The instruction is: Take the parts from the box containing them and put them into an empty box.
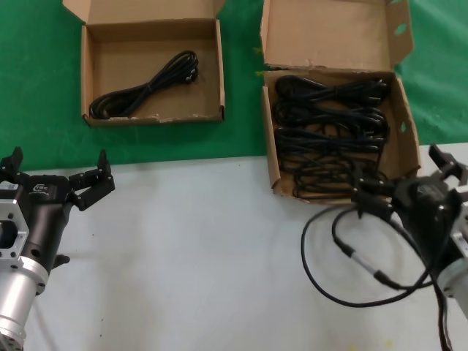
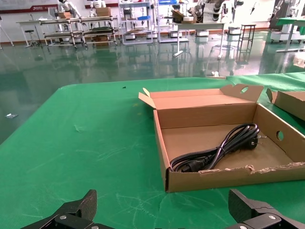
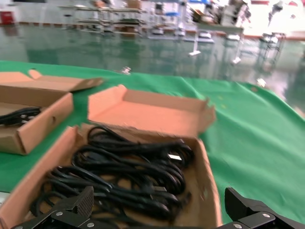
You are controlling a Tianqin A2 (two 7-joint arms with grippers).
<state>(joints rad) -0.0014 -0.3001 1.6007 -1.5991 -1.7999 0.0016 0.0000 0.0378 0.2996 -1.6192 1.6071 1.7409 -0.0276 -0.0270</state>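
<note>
Already one power cord [image 1: 144, 88] is lying coiled diagonally in the smaller box [image 1: 92, 73] at the far left of the green cloth, so the transfer is looking barely begun. Most of the parts [image 1: 330, 135] are sitting piled in the larger box [image 1: 407, 117] at the far right, whose tall lid flap with oval holes is standing open behind them; several bundles are filling it from wall to wall. The right end effector [image 1: 409, 191] is hovering just at the near edge of that full box with its fingers spread apart and gripping nothing, and it seems to be lining up for another pick. The left end effector [image 1: 55, 183] is waiting over the pale desk [image 1: 197, 256] at the near left, also open and empty, well apart from both boxes. A thin black cable [image 1: 329, 256] is looping across the desk beside the right arm.
</note>
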